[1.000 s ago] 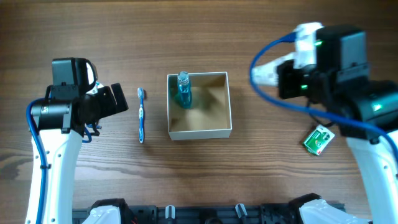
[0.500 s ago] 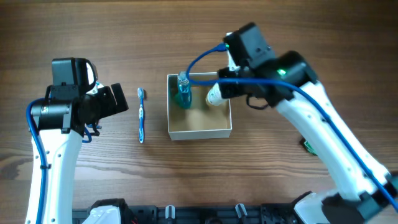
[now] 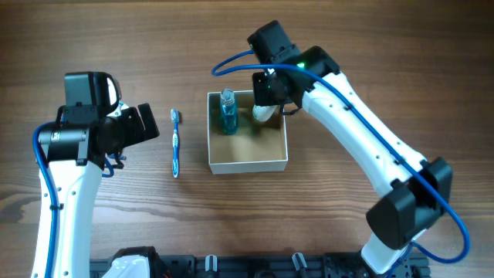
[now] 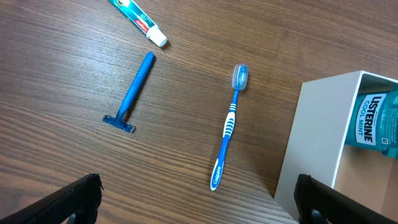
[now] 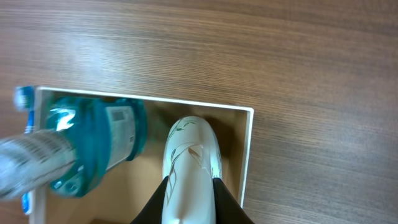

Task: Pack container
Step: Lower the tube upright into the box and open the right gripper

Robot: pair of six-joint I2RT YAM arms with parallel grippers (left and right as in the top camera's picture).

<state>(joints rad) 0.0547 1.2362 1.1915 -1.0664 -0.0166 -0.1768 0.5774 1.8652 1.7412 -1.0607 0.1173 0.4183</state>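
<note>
The container [image 3: 278, 164] is a square white box with a tan inside at mid table; its wall also shows in the left wrist view [image 4: 314, 134] and its rim in the right wrist view [image 5: 249, 155]. A teal Listerine bottle [image 3: 227, 113] stands in its far left corner [image 5: 93, 149]. My right gripper [image 3: 266, 104] is shut on a white tube [image 5: 191, 163] and holds it over the box's far right part. A blue toothbrush [image 3: 175, 143] lies left of the box [image 4: 229, 127]. My left gripper [image 4: 199, 202] is open and empty, left of the toothbrush.
A blue razor [image 4: 132, 93] and a toothpaste tube [image 4: 138, 17] lie on the wood left of the toothbrush, seen only in the left wrist view. The right arm [image 3: 363, 147] stretches over the table's right side.
My right arm has swung from the right side to over the box, carrying the white tube to the far right corner. The left arm has not moved.
</note>
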